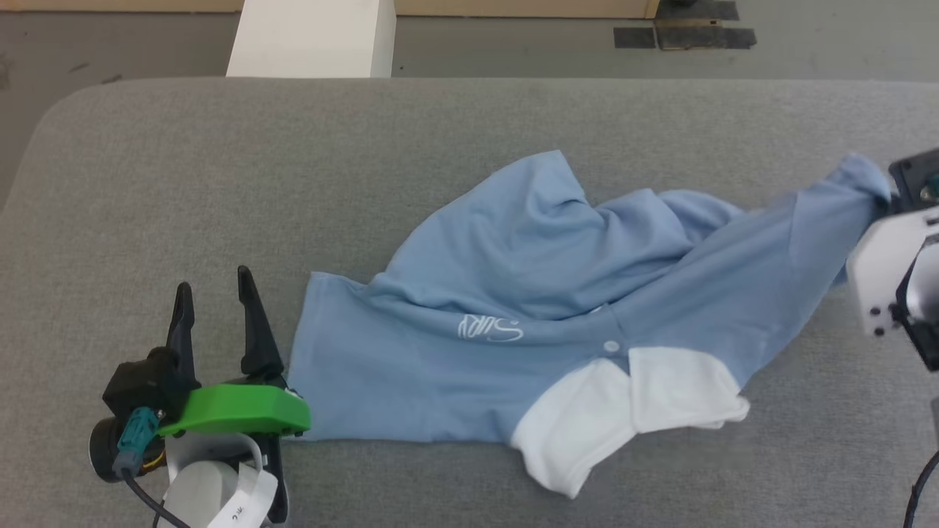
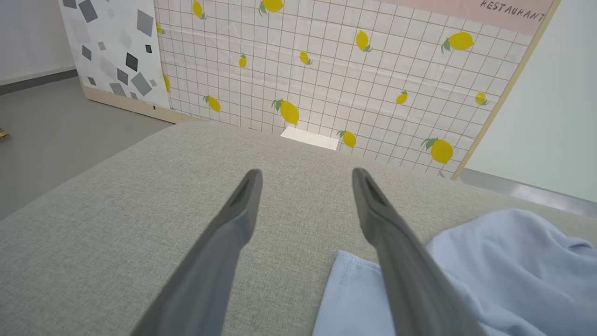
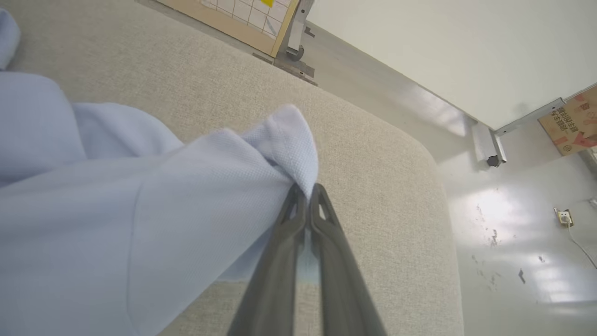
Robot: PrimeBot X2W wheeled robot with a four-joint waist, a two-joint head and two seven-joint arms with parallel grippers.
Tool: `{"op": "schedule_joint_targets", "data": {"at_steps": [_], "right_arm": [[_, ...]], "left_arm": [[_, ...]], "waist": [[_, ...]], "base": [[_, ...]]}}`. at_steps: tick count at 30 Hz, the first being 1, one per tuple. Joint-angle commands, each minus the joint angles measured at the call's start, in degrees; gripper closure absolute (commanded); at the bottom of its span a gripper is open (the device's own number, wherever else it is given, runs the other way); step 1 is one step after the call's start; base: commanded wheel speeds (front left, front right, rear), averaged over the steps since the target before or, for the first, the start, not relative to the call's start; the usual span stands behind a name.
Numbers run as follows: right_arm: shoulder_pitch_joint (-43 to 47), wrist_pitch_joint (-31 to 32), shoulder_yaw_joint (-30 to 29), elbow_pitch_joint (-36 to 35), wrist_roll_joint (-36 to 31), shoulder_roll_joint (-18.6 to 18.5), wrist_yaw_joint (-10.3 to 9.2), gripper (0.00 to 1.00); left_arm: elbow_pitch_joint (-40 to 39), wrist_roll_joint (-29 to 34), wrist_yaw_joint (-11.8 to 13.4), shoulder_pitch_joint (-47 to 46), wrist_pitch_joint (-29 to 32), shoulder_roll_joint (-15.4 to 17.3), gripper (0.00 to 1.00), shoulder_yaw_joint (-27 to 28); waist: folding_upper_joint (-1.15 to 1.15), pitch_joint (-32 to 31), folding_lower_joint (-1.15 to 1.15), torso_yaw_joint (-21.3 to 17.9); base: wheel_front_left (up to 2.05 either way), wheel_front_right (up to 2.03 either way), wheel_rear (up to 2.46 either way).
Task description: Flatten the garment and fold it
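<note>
Right gripper point(image 3: 308, 192) clamped on shirt point(image 1: 513, 293) sleeve point(image 3: 280, 144) near cushion's point(image 1: 220, 183) right edge; left gripper point(image 1: 214, 282) open beside hem point(image 1: 302, 352). Best pull sideways, low, till wrinkles clear.

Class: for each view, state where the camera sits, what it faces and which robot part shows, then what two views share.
Head view: on the head, facing forward and down at the garment on the grey cushion; open left gripper lower left, right arm's pale wrist at right edge.
Left wrist view: on the left wrist, facing along its open fingers toward a lemon-print panel.
Right wrist view: on the right wrist, facing along the right gripper, shut on the garment's end.
Shared: every view shows the garment.
</note>
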Motion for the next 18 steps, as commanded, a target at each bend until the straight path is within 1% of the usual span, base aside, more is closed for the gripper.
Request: {"op": "schedule_joint_targets", "data": {"at_steps": [1,2,4,5,6,7,10,12,15,18], "right_arm": [[-1.7,-1.1,1.2,1.9,-0.6,-0.7,-0.12,1.0],[-4.5,-2.9,4.8,7.5,0.3,-1.2,-0.12,1.0],[-6.1,-4.6,5.9,11.0,0.7,-1.1,-0.12,1.0],[-6.6,-5.3,6.0,12.4,0.8,-0.8,-0.12,0.82],[-7.0,-6.0,6.1,14.1,1.0,-0.4,-0.12,0.06],[-7.3,-6.7,6.0,15.3,1.1,-0.2,-0.12,0.0],[-7.8,-10.6,4.3,17.9,1.2,0.8,-0.12,0.0],[-7.2,-13.7,2.5,17.8,0.7,1.9,-0.12,0.0],[-5.1,-19.1,-0.3,15.8,0.4,3.8,-0.12,0.0],[-1.0,-24.2,-2.4,11.6,0.7,6.3,-0.12,0.0]], "left_arm": [[0.2,0.5,-0.4,-1.2,-0.3,-0.3,0.0,0.0],[0.7,0.5,-0.7,-2.1,-0.3,-0.5,0.0,-0.3],[1.0,0.5,-0.9,-2.5,-0.3,-0.5,0.0,-0.2],[1.1,0.5,-1.0,-2.7,-0.3,-0.5,0.0,-0.2],[1.3,0.5,-1.2,-2.8,-0.3,-0.5,0.0,-0.2],[1.5,0.6,-1.3,-2.8,-0.3,-0.5,0.0,-0.2],[2.2,0.9,-1.6,-2.6,-0.3,-0.6,0.0,-0.3],[2.6,1.1,-1.9,-2.1,-0.3,-0.6,0.0,-0.1],[3.0,1.5,-2.3,-0.9,-0.3,-0.6,0.0,0.0],[3.9,1.7,-3.3,1.1,-0.3,-0.1,0.0,-0.3]], "waist": [[0.0,1.3,0.0,1.2],[0.0,2.5,0.0,2.2],[0.0,3.0,0.0,2.6],[0.0,3.1,0.0,2.7],[0.0,3.2,0.0,2.8],[0.0,3.2,0.0,2.9],[0.0,2.6,0.0,2.9],[0.0,1.6,0.0,2.6],[0.0,-0.2,0.0,2.2],[0.0,-2.3,0.0,1.5]], "base": [[0.0,0.0,0.0],[0.0,0.0,0.0],[0.0,0.0,0.0],[0.0,0.0,0.0],[0.0,0.0,0.0],[0.0,0.0,0.0],[0.0,0.0,0.0],[0.0,0.0,0.0],[0.0,0.0,0.0],[0.0,0.0,0.0]]}}
